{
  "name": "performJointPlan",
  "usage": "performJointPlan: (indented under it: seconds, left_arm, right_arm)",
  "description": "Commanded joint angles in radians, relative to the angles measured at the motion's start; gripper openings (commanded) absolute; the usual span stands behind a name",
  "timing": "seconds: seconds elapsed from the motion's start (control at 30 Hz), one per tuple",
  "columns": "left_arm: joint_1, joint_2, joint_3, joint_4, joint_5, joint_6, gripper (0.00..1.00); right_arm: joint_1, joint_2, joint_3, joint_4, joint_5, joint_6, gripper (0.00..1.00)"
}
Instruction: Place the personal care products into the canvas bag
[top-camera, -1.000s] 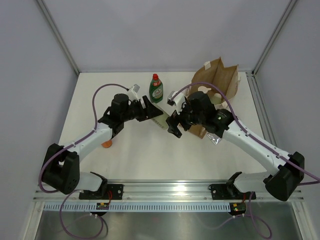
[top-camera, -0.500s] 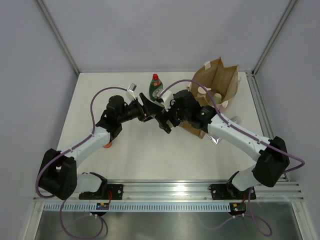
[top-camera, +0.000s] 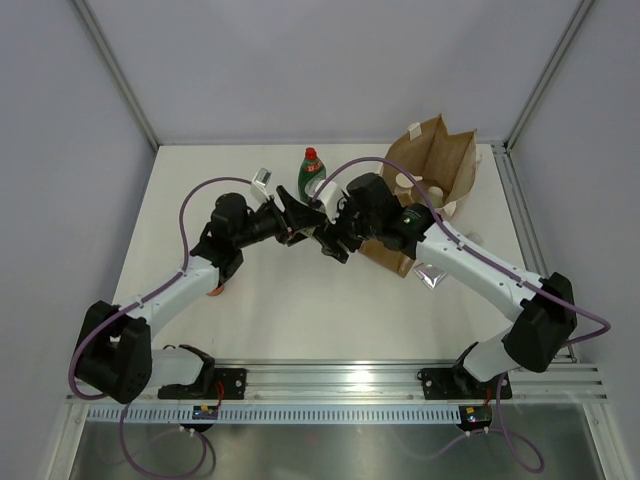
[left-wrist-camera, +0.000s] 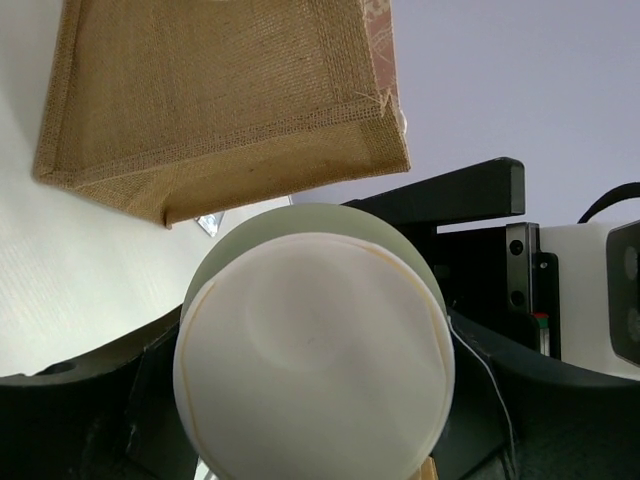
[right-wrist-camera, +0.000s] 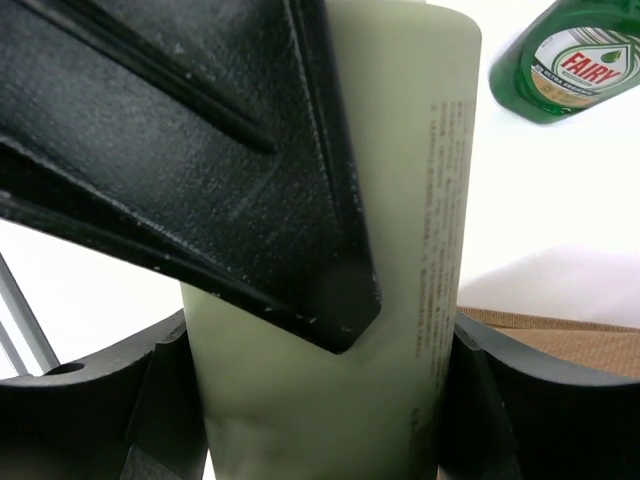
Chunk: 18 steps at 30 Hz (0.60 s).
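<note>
A pale green bottle with a white cap (top-camera: 318, 233) is held in the air between both grippers at the middle of the table. My left gripper (top-camera: 303, 222) is shut on it; the white cap (left-wrist-camera: 312, 350) fills the left wrist view. My right gripper (top-camera: 330, 240) closes on the bottle's body (right-wrist-camera: 420, 260) from the other side, a finger touching each side. The canvas bag (top-camera: 437, 155) stands open just right of them and also shows in the left wrist view (left-wrist-camera: 220, 100). The dark green bottle with a red cap (top-camera: 313, 178) stands behind the grippers and appears in the right wrist view (right-wrist-camera: 570, 65).
A small orange item (top-camera: 214, 291) lies under my left forearm. A flat silver packet (top-camera: 431, 277) lies under my right forearm, in front of the bag. Something pale with a white top (top-camera: 437, 193) shows inside the bag. Walls enclose the table.
My right gripper has swung left from in front of the bag to the bottle and closed round it. My left gripper has lifted the bottle a little toward the back.
</note>
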Motion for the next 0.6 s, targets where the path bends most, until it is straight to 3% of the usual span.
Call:
performJointPlan:
  seconds: [0.0,0.07,0.2,0.3,0.57]
  left_arm:
    - [-0.011,-0.066,0.031,0.140,0.045,-0.039,0.51]
    - [-0.011,-0.068,0.038,0.136,0.041,-0.032,0.72]
    - [-0.011,-0.089,0.068,0.052,0.001,0.020,0.94]
    - [-0.010,-0.115,0.128,-0.107,-0.062,0.138,0.99]
    - [0.007,-0.212,0.254,-0.454,-0.329,0.446,0.99]
  right_arm:
    - [-0.031,-0.052,0.054,-0.004,-0.147,-0.008,0.00]
    - [-0.043,-0.061,0.056,-0.017,-0.189,-0.002,0.00]
    - [-0.075,-0.095,0.051,-0.034,-0.296,0.000,0.00]
    - [-0.091,-0.119,0.036,-0.048,-0.353,-0.013,0.00]
    - [-0.184,-0.196,0.042,-0.067,-0.427,0.012,0.00]
